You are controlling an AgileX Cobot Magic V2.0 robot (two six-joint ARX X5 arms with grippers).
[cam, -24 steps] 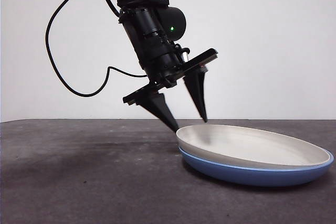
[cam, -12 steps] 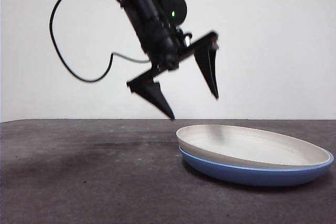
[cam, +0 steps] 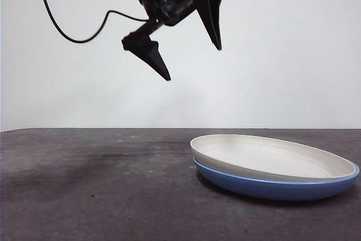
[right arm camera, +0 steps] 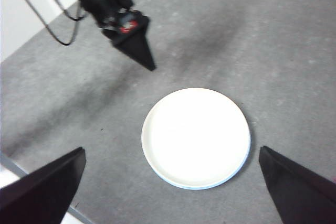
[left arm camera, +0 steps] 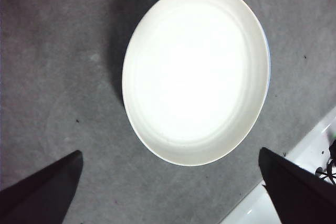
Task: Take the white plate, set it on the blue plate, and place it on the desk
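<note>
The left gripper (cam: 189, 60) is being held high above the counter (cam: 96, 184), its two black fingers (cam: 151, 56) spread wide and grasping nothing, pointing down toward the near rim of the plates; in the left wrist view the same fingers (left arm camera: 42, 187) are being shown far apart with the white plate (left arm camera: 197, 74) lying between and beyond them; the right gripper (right arm camera: 170, 192) is likewise being held released and empty, well above the plates, looking down on them; the white plate (cam: 271, 156) is being carried inside the blue plate (cam: 271, 187), nested in it with only a thin blue rim showing; both are resting on the counter, touched by neither gripper.
</note>
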